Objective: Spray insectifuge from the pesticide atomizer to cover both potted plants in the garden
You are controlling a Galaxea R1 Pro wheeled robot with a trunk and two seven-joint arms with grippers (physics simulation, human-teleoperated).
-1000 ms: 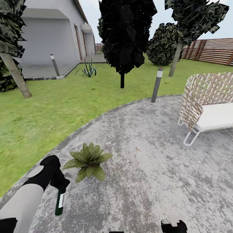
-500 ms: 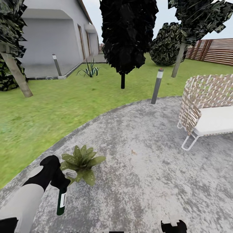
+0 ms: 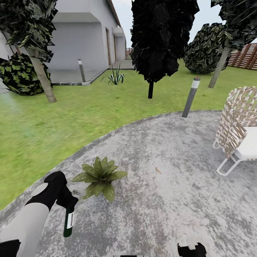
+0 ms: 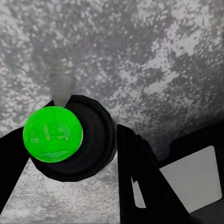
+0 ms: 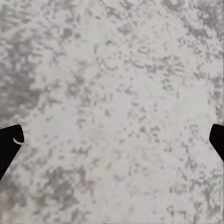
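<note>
The pesticide atomizer (image 3: 68,222), a slim dark-green bottle with a white label, hangs upright from my left gripper (image 3: 67,204), which is shut on its black top just above the paving. In the left wrist view the atomizer (image 4: 70,140) is a black round head with a bright green cap, held between two dark fingers (image 4: 140,177). One potted plant (image 3: 100,175), a low rosette of green leaves, sits on the paving close to the right of that gripper and slightly beyond it. My right gripper (image 5: 112,140) is open over bare paving, and its tip (image 3: 191,249) peeks in at the bottom edge.
Grey mottled paving (image 3: 171,185) curves into lawn (image 3: 53,125) on the left. A grey bollard lamp (image 3: 190,98) stands at the paving's far edge, a woven chair (image 3: 237,125) at the right. A dark tree (image 3: 151,89), an agave (image 3: 115,77) and a house lie beyond.
The whole view has swung left, so the chair, bollard and trees sit further right in the picture. My left arm still holds the atomizer the same way beside the plant.
</note>
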